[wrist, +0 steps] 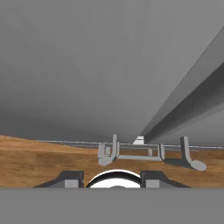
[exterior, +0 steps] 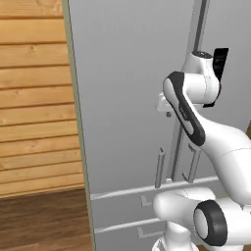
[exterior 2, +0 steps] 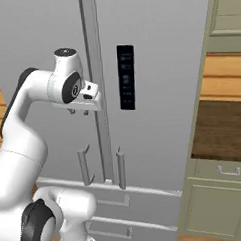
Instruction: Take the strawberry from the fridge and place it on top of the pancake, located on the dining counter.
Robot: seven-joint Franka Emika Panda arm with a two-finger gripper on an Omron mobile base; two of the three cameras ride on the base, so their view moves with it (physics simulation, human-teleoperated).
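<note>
While the arm reaches up and forward from the base, its gripper hangs in the air in front of the fridge, just left of the long vertical seam between the two doors. Both fridge doors are closed, so the strawberry cannot be seen from here. From the right base view two small dark finger tips hang below the white hand, close to the door face, and they are wide open; whether they touch or pinch anything I cannot tell, since the hand's body covers most of them. From the hand view the finger tips rise at the bottom edge with a gap between them and a white rounded shape with a dark rim visible in that gap; above them spreads the flat grey door, with the door's edge as a darker slanted band at the right. A dark control panel sits on the right door, right of the seam. Lower down, two short upright handles stand on either side of the seam, above the two drawers. Wooden plank wall borders the fridge on its left, and sage-green cabinets stand at its right.
</note>
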